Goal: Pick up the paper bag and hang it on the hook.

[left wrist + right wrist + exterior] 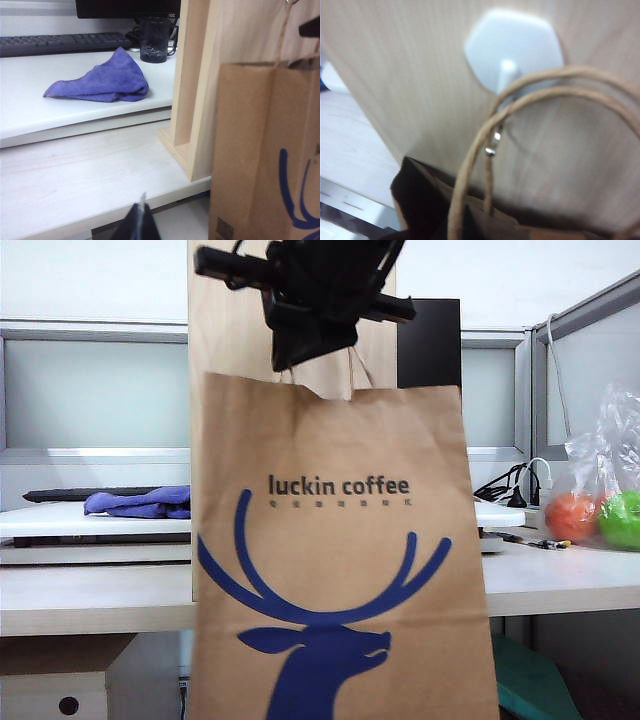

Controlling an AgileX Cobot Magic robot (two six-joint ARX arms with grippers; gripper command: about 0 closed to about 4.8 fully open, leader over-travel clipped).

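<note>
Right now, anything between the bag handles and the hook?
Nothing visible. In the right wrist view the paper bag handles loop right in front of the hook on the wood board, with no object between them; whether they sit on the prong yet is unclear. Right gripper holds the bag from above; left gripper is idle, low beside the table.

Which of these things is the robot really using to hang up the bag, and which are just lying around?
Part of the job:
- paper bag, held up in the air
- hook on the wooden board, the bag's handles right by it
- right pincer, shut on the bag's handles

Just lying about:
- purple cloth
- keyboard
- glass
- plastic bag of fruit
- left pincer, idle low by the table edge
</note>
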